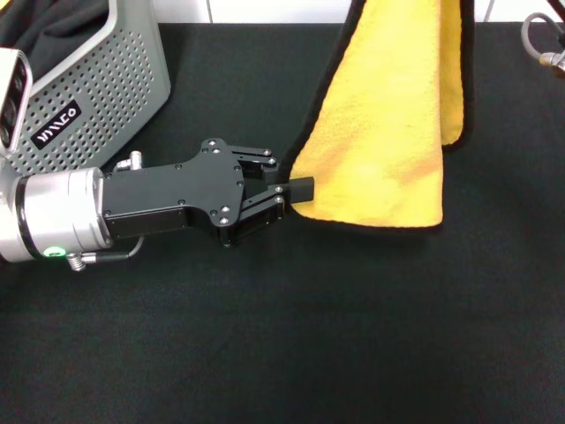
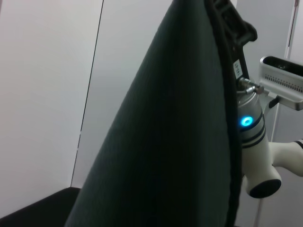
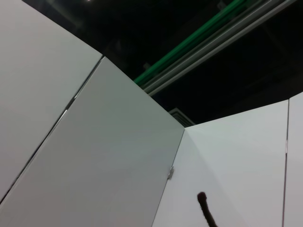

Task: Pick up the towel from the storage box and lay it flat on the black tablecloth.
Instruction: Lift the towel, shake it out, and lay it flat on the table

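Yellow-orange microfibre towel with black edging (image 1: 388, 124) hangs beside light grey perforated storage box (image 1: 97, 97), above black tablecloth (image 1: 282, 336). Left tool (image 1: 296, 188) part open at lower corner; right tool unseen. Risk: thin corner pinch slipping, towel landing folded.

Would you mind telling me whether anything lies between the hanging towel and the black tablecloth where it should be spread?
Nothing visible does. The towel hangs above bare black tablecloth; the left gripper is at its lower edge, and the storage box sits off to the left.
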`<action>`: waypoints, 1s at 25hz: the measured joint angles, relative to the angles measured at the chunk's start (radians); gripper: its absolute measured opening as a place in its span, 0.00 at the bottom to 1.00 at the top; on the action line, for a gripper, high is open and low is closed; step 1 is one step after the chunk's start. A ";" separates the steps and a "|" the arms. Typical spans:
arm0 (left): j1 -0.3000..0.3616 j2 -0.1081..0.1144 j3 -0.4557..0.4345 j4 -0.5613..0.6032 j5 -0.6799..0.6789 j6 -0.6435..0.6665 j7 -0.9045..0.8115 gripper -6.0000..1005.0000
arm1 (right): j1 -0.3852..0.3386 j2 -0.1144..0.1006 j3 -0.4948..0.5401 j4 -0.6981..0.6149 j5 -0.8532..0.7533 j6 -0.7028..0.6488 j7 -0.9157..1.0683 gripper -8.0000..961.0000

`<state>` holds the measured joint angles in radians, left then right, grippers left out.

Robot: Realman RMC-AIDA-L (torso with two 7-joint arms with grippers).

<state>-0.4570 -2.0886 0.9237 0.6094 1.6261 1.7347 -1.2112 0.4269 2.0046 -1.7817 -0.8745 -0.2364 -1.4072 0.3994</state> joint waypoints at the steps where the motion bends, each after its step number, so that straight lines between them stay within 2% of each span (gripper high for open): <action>1: 0.000 0.000 0.000 -0.002 0.002 -0.001 0.000 0.19 | -0.001 0.001 0.003 -0.001 0.000 0.000 0.000 0.02; 15: 0.007 0.001 0.001 -0.005 0.016 -0.029 0.001 0.19 | -0.009 0.006 0.021 -0.006 -0.010 -0.003 -0.007 0.02; 23: -0.010 0.000 0.004 -0.005 0.057 -0.031 0.004 0.16 | -0.010 0.006 0.021 -0.006 -0.011 -0.003 -0.009 0.02; 25: -0.008 -0.002 0.004 -0.005 0.057 -0.033 0.007 0.13 | -0.010 0.006 0.021 -0.006 -0.011 -0.003 -0.009 0.02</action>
<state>-0.4654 -2.0905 0.9281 0.6040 1.6828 1.7019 -1.2038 0.4167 2.0103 -1.7609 -0.8806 -0.2471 -1.4097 0.3904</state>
